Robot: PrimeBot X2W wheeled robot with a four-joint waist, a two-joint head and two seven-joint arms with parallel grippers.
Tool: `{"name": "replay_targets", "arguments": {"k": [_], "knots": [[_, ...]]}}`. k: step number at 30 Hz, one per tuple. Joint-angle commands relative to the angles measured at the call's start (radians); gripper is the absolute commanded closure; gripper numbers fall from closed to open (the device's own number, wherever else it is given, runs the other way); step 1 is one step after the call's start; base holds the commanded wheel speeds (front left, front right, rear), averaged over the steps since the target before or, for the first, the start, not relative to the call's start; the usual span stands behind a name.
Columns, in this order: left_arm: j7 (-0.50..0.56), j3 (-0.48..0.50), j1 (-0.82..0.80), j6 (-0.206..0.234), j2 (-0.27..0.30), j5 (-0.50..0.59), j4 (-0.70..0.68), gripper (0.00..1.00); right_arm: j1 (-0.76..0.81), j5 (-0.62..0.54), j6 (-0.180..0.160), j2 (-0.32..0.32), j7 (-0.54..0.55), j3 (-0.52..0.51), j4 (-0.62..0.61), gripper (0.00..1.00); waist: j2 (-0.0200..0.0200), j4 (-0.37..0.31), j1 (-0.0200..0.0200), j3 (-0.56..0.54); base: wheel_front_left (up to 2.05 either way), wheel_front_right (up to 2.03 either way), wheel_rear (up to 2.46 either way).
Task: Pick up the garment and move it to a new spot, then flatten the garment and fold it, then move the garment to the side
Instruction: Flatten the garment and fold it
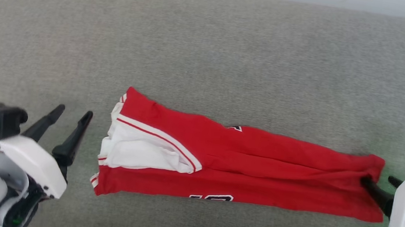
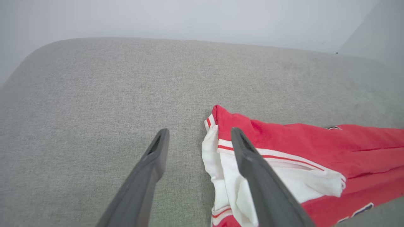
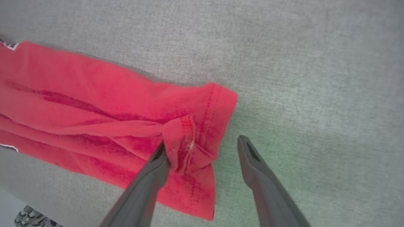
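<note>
Nearest you, your left gripper [image 1: 75, 110] sits at the lower left, its two fingers spread apart and holding nothing, just beside the white-sleeved end of the shirt [image 1: 242, 163]. Your right gripper [image 1: 378, 179] comes in from the right edge, fingers also spread. One fingertip touches a bunched fold at the hem, the other rests off the cloth. Between them the shirt lies folded into a long red strip on the grey cushion [image 1: 208, 54], which runs on bare to a pale wall [image 2: 202, 19].
</note>
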Motion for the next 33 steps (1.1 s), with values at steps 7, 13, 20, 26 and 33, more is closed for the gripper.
{"name": "replay_targets", "arguments": {"k": [7, 13, 20, 26, 33], "knots": [[-0.074, 0.039, 0.086, -0.011, -0.038, -0.002, 0.033, 0.00, -0.017, 0.020, 0.000, -0.003, -0.001, 0.042, 0.119, 0.00, -0.0001, 0.050, 0.0000, 0.012, 0.00, 0.00, 0.00], [-0.091, 0.137, 0.157, -0.031, -0.101, 0.033, 0.065, 0.00, -0.042, 0.074, 0.000, -0.003, 0.025, 0.130, 0.213, 0.31, -0.0001, 0.073, 0.0000, 0.011, 0.00, 0.00, 0.00], [-0.090, 0.349, 0.293, -0.091, -0.213, 0.134, 0.076, 0.00, -0.079, 0.164, 0.002, -0.033, 0.034, 0.136, 0.219, 1.00, -0.0001, 0.080, 0.0000, -0.001, 0.00, 0.00, 0.00], [-0.089, 0.473, 0.397, -0.147, -0.292, 0.220, 0.093, 0.00, -0.093, 0.193, 0.002, -0.072, 0.044, 0.087, 0.188, 1.00, -0.0001, 0.068, 0.0000, -0.020, 0.00, 0.00, 0.00], [-0.089, 0.554, 0.458, -0.190, -0.358, 0.275, 0.100, 0.00, -0.091, 0.183, -0.001, -0.120, 0.045, -0.011, 0.207, 1.00, -0.0001, 0.049, 0.0000, -0.037, 0.00, 0.00, 0.00]]}}
